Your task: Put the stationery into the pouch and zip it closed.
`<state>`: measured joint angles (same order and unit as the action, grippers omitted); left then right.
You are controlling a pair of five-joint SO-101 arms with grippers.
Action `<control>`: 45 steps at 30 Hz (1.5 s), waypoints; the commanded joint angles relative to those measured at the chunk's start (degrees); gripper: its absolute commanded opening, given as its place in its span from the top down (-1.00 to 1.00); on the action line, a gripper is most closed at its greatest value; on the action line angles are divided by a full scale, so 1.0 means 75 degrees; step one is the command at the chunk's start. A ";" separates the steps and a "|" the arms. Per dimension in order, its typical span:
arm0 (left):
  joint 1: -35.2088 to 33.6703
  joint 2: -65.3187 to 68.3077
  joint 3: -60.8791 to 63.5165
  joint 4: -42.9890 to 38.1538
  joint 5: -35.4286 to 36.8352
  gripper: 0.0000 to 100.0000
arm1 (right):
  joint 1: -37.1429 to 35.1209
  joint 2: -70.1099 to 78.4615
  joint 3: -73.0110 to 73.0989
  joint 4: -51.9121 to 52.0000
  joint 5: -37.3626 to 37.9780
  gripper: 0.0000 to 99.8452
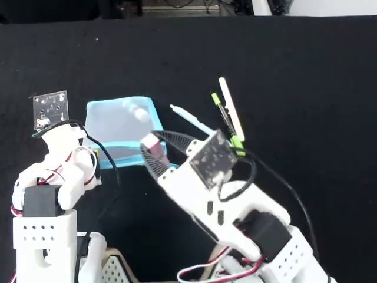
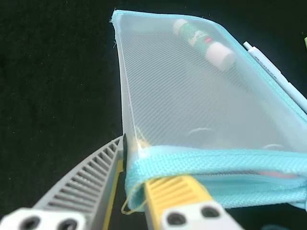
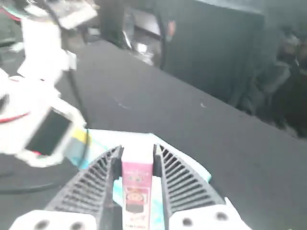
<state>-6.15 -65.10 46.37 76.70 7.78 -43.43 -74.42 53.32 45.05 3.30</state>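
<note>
The light blue mesh pouch (image 1: pixel 118 127) is held with its near edge up off the black table, with a glue stick (image 2: pixel 204 40) inside it near its far side. My left gripper (image 2: pixel 138 167) is shut on the pouch's near left corner (image 1: pixel 94 154), at the zipper edge. My right gripper (image 1: pixel 152 147) is shut on a pink eraser (image 3: pixel 136 184), which it holds upright well above the pouch's near right corner (image 3: pixel 194 167). Right of the pouch lie a white pen (image 1: pixel 191 119), a green marker (image 1: pixel 227 125) and a cream pen (image 1: pixel 231 106).
The black cloth (image 1: pixel 306 88) covers the whole table, with open room to the right and behind the pouch. Both arm bases (image 1: pixel 44 236) stand at the front edge. The right arm's body (image 1: pixel 224 200) reaches diagonally over the table's middle.
</note>
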 commanded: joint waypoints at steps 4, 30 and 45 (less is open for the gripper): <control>0.0064 -0.0023 -0.0451 -0.0152 0.0117 0.94 | -0.0363 -0.0170 0.1061 -0.1500 0.0117 0.97; 0.0064 -0.0023 -0.0463 -0.0164 0.0105 0.94 | -0.0574 -0.0100 0.5843 -1.0960 0.0117 0.98; 0.0064 -0.0012 -0.0463 -0.0176 0.0094 0.94 | -0.1536 -0.0100 0.5832 -1.0444 0.0117 0.98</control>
<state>-6.15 -65.10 46.37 76.44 8.13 -53.54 -74.42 97.19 -33.71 3.91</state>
